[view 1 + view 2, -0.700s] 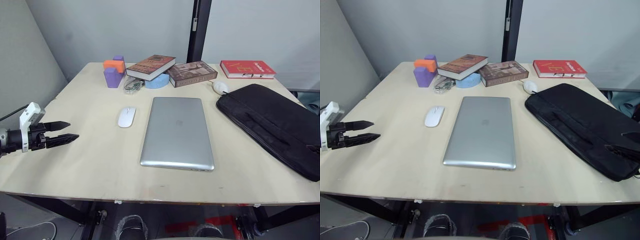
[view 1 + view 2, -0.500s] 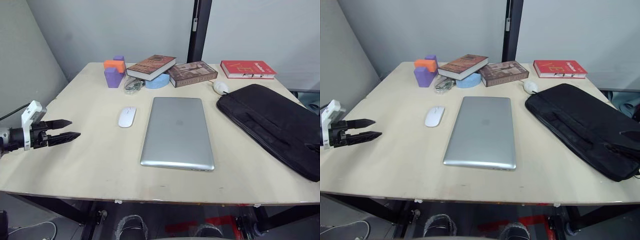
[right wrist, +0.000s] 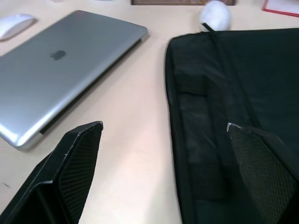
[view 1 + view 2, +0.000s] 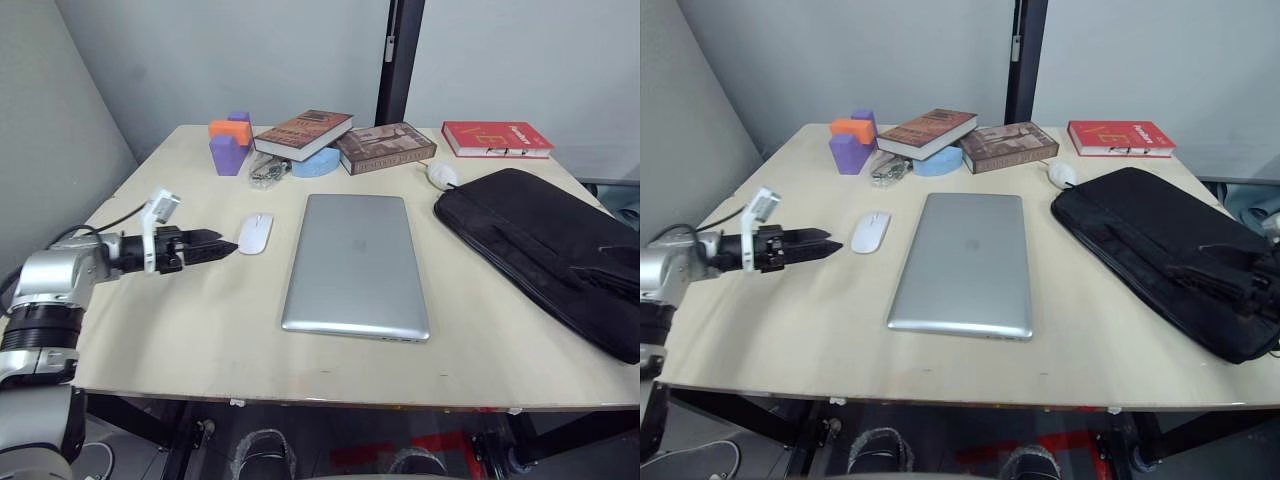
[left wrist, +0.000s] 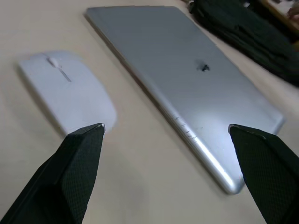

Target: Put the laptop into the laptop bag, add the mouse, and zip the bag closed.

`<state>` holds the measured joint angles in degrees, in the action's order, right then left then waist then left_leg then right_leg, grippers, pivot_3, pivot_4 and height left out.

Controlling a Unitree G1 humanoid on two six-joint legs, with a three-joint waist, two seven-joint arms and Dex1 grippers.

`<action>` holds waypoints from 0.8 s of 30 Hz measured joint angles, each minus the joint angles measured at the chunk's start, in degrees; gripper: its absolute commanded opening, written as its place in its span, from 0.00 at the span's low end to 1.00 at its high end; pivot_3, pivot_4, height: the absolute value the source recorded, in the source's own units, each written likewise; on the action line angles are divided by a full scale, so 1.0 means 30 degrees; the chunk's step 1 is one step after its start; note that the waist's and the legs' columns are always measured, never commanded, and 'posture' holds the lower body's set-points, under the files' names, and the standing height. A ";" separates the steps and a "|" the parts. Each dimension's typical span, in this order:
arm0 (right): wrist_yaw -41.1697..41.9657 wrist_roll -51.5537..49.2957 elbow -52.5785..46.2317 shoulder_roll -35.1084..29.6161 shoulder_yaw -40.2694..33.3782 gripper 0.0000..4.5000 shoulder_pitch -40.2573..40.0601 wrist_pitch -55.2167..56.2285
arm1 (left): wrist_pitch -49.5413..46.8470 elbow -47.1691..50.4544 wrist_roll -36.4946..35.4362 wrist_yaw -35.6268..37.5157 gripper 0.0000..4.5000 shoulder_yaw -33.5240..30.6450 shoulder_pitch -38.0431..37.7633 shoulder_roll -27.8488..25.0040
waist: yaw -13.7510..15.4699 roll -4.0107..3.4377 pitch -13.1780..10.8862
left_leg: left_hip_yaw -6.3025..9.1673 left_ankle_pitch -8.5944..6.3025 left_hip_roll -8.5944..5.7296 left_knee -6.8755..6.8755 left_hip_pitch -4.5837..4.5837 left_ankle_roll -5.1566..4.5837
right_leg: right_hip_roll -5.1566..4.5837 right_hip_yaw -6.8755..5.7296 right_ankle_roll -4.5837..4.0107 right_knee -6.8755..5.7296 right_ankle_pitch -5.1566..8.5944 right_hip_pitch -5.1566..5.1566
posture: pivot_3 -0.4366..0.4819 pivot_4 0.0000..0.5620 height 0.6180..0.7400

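We have our left pincer (image 4: 222,245) held low over the table (image 4: 200,330), its two black fingers spread well apart with nothing between them. The white mouse (image 4: 254,233) lies just ahead of its fingertips and a little to the far side, near but not touching. The silver laptop (image 4: 356,262) sits beyond the mouse, further to our right, closed and flat, its long axis running from our near edge toward the stacked books (image 4: 345,140) at the far side. In the left wrist view the mouse (image 5: 65,91) sits just off one fingertip and the laptop's long edge (image 5: 187,84) runs on ahead between the two fingers.

Our right pincer (image 3: 163,140) is also spread wide and empty, hovering over the left long side of the black laptop bag (image 4: 1160,255). The bag lies flat and looks zipped, set at a slant, its long axis running from the far middle of the table toward our near right; the laptop lies just to the pincer's left, a strip of bare table between them.

We judge nothing is packed yet. The right arm is the nearer one to the bag's zipper edge, and the left arm is the nearer one to the laptop's long side and the mouse, so opening the bag would fall to the right.
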<state>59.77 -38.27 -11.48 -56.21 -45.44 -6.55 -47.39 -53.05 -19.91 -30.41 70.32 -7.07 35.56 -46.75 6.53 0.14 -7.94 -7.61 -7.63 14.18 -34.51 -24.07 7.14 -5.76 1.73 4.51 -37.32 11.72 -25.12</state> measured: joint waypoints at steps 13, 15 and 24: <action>-0.3837 -0.3230 -0.4317 0.2032 0.2471 0.21 0.1940 -0.1711 | -0.4959 -0.1984 -0.0777 -0.2073 1.00 0.1926 0.2363 0.3839 | 0.0137 -0.0008 0.0001 | 0.0027 0.0000 -0.0010 -0.0027 0.0001 0.0003 | -0.0001 -0.0008 0.0000 0.0004 -0.0002 0.0037 | 0.48 0.27 0.87; -0.4091 -0.3212 -0.4635 0.2051 0.3294 0.04 0.1992 -0.1677 | -0.4784 -0.2986 -0.0490 -0.2520 1.00 0.1962 0.2733 0.4324 | 0.0186 -0.0008 0.0001 | 0.0039 0.0001 -0.0009 -0.0023 -0.0002 0.0003 | 0.0000 -0.0017 0.0001 0.0004 -0.0002 0.0042 | 0.48 0.27 0.87; -0.6046 -0.1250 -0.4583 0.2707 0.8275 0.02 0.4467 -0.0479 | -0.3115 -0.7626 0.0332 -0.3921 1.00 0.1587 0.4908 0.6238 | 0.0225 -0.0007 0.0001 | 0.0065 0.0001 -0.0021 -0.0022 0.0000 0.0010 | -0.0006 -0.0033 0.0007 0.0033 -0.0006 0.0080 | 0.48 0.27 0.87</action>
<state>41.63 -42.02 -25.23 -48.09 -20.61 6.85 -48.83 -62.39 -42.79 -29.42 58.56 -2.31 50.28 -28.04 7.21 0.11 -7.93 -7.41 -7.63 14.12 -34.58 -24.07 7.17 -5.77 1.63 4.53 -37.22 11.70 -24.88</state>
